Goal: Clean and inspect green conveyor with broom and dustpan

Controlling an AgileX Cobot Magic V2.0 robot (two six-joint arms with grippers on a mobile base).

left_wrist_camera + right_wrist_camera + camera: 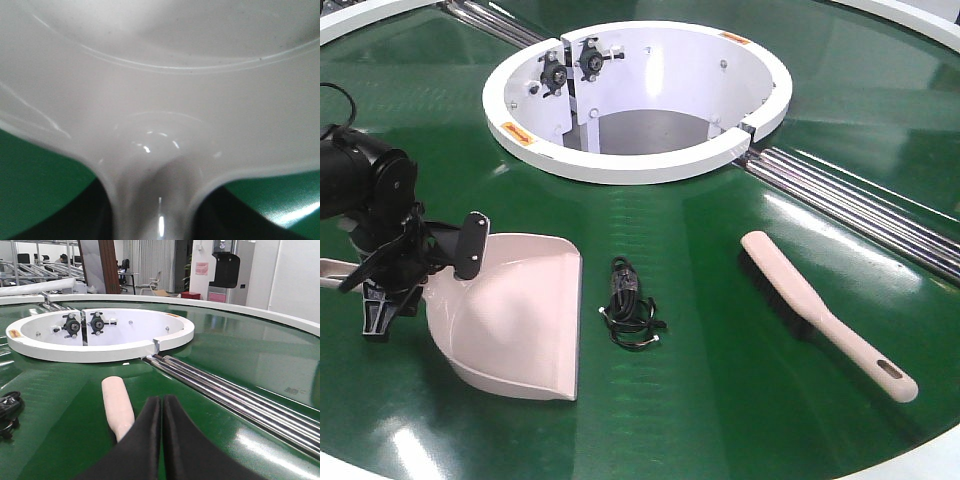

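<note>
A: Front view, left side. Your left gripper (425, 280) sits at the near left of the green conveyor (720, 430), over the spot where the dustpan (515, 320) narrows into its handle. One black finger (470, 245) lies on the far side of that neck and the other on the near side. The scoop spreads to the right of the jaws and rests on the green surface.

B: Left wrist view. The pale neck of the dustpan runs down the middle, with a dark shape close against each side. You cannot tell from either view whether the jaws press on the plastic or merely straddle it.

A: Right of the scoop, a small black cable bundle (632, 315) lies on the surface, apart from the scoop's wide edge. Farther right, the broom (820, 310) lies slantwise. Its head points to the far left, its handle with the slotted hole points to the near right, and its bristles run along its left side.

B: Right wrist view. Your right gripper (161, 402) has its jaws pressed together with nothing between them. The rounded end of the broom lies just left of the tips and beyond them, and its near part is hidden behind the left finger. Beyond it are the white hub ring (100, 351) and the silver rollers (225, 395).
</note>
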